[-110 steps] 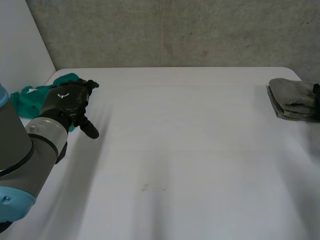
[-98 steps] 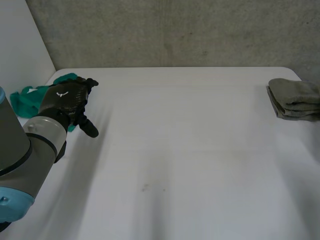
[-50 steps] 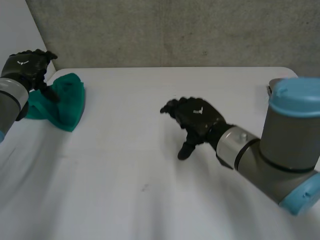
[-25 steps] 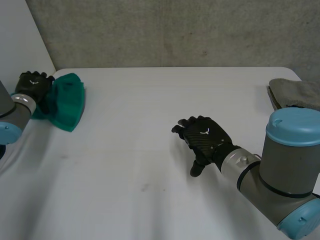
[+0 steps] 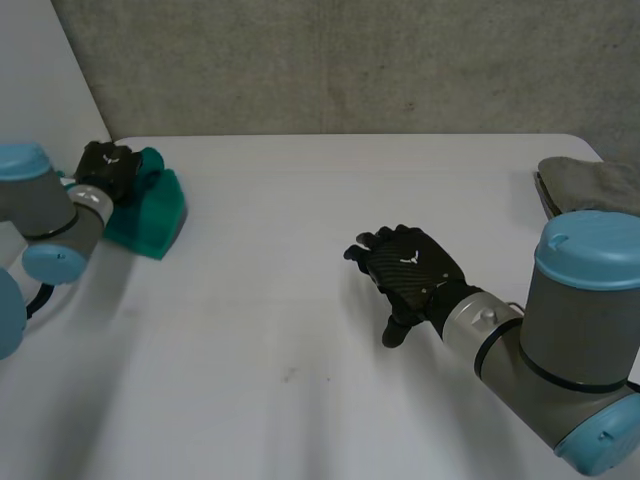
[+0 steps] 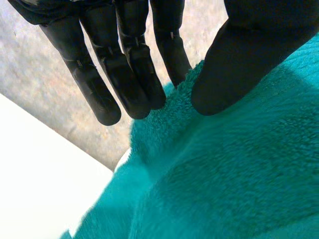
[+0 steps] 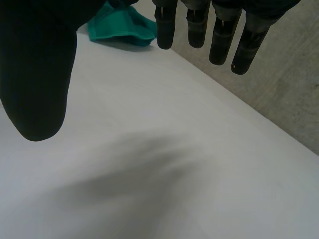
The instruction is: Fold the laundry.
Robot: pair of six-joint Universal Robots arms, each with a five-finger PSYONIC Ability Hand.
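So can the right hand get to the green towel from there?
Probably: only bare table lies between the right hand and the teal towel, though the left hand is on it.

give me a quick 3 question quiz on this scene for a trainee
1. True or false: the right hand holds a cloth.
2. On which side of the table, the robot's left or right, does the grey cloth lie?
3. The left hand is at:
A. the teal cloth
B. the grey cloth
C. bare table

Key
1. False: it is open over bare table.
2. Right.
3. A
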